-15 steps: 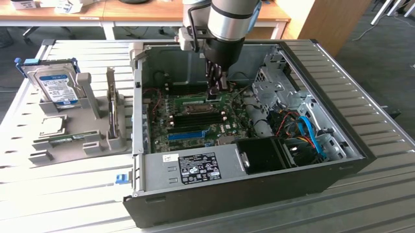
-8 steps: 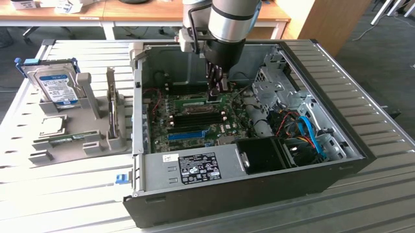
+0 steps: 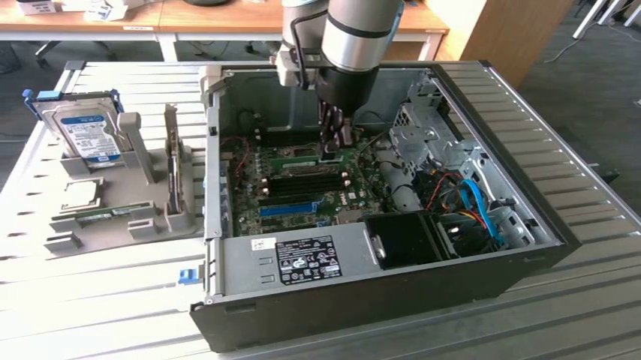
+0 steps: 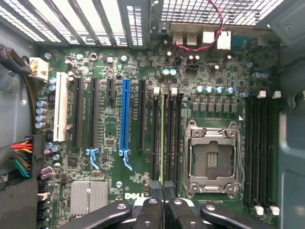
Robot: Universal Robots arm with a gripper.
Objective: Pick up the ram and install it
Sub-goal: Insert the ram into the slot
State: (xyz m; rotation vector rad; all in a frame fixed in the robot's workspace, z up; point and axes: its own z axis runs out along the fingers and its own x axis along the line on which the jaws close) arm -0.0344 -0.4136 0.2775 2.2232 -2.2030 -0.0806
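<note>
An open case (image 3: 300, 307) lies on the table (image 3: 561, 315), and the arm (image 3: 356, 37) reaches down into it. The tool (image 4: 163, 188) is over the board (image 4: 109, 129), closed on the ram (image 4: 163, 138). The ram is held on its edge above the black slots just beside the empty socket (image 4: 212, 157), on the side toward the blue slot (image 4: 125, 114).

I judge the ram light, thin and stiff, but fragile: it can crack if it is bent, and its chips should not be squeezed. The best hold is on the two flat faces near the top edge, at the middle of its length, so that pressure goes straight down and even.

The count: one table, one case, one board, one arm. On the exterior view's left stands one grey holder (image 3: 130, 225) with one drive (image 3: 85, 131) upright in it. One socket, one blue slot. One ram is in the tool; a second green stick (image 3: 98, 217), probably also ram, lies flat in the holder.
</note>
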